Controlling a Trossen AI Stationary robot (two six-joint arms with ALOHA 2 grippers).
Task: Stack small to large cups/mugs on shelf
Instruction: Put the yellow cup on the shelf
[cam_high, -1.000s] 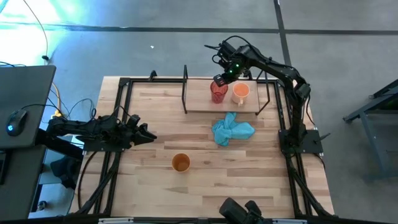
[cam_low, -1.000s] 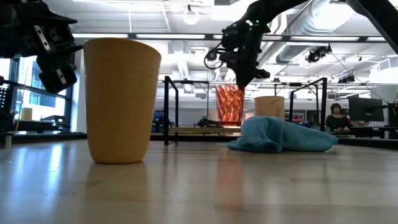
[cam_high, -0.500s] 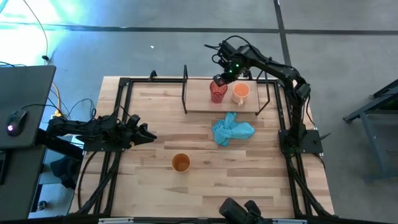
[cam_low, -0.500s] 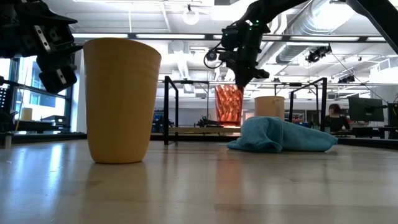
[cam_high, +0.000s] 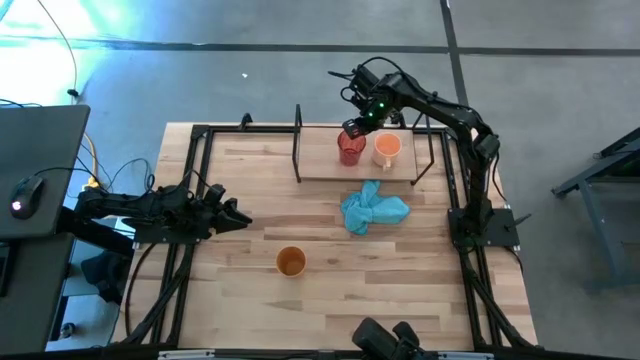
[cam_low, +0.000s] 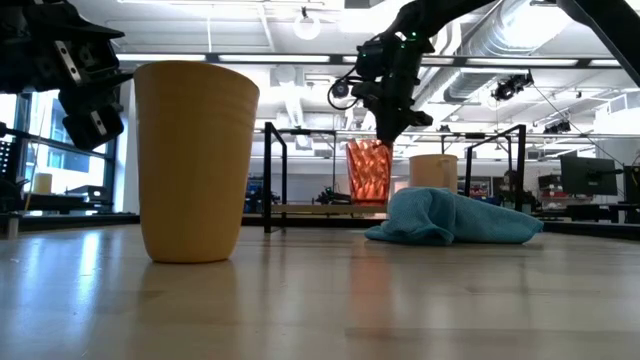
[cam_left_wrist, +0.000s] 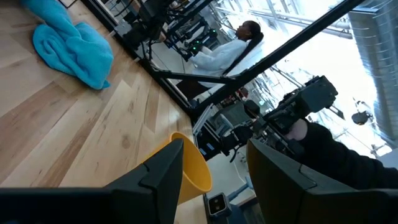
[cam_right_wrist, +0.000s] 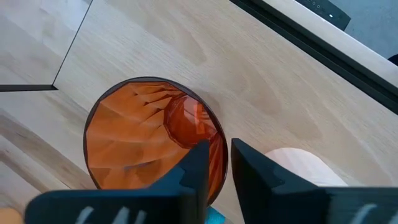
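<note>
The red translucent cup (cam_high: 350, 150) (cam_low: 368, 170) stands upright on the shelf (cam_high: 320, 165), just left of the pale orange mug (cam_high: 386, 148) (cam_right_wrist: 305, 165). My right gripper (cam_high: 352, 128) (cam_right_wrist: 219, 168) hangs over the red cup (cam_right_wrist: 143, 137), pointing steeply down and open. One finger is inside the rim and one outside, with a gap around the cup wall. The amber-orange cup (cam_high: 290, 262) (cam_low: 193, 160) stands on the tabletop near the front. My left gripper (cam_high: 238, 218) (cam_left_wrist: 214, 146) waits open and level at the table's left.
A light blue cloth (cam_high: 373, 210) (cam_low: 450, 220) lies bunched on the tabletop just in front of the shelf. Black frame posts (cam_high: 297, 140) rise at the shelf's left and right ends. Bare wood lies between the cloth and the amber cup.
In the low view the red cup stands slightly lower than a second ago, its base down on the shelf board. My right gripper has stayed in place above it.
</note>
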